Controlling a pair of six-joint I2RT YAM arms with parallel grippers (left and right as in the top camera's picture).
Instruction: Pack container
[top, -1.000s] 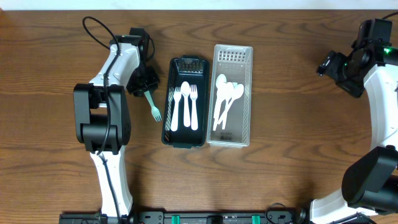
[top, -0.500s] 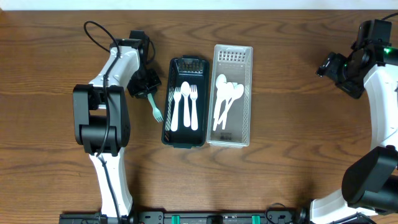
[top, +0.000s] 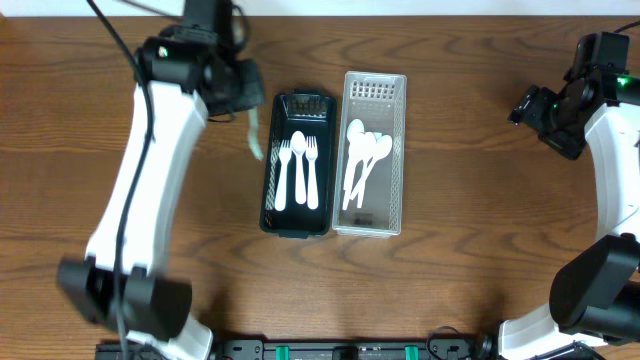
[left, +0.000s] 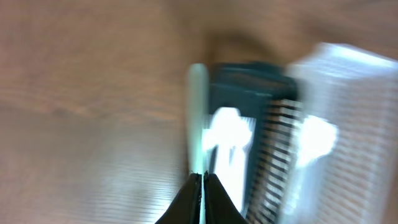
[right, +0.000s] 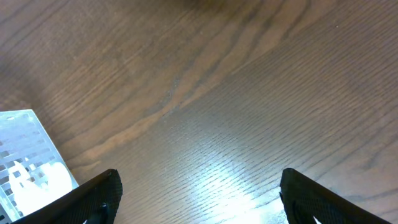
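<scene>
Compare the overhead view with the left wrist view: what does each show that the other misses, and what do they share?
Only the overhead view shows the right gripper, far from the containers, and sharp white cutlery: forks and a spoon in the black tray, spoons in the clear basket. Only the left wrist view clearly shows the left gripper pinched shut on the green fork. Both show that fork, the tray, the basket and the wooden table, though the wrist view is blurred.

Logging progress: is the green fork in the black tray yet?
Out. The left gripper holds the green fork just outside the black tray, by its wall.
</scene>
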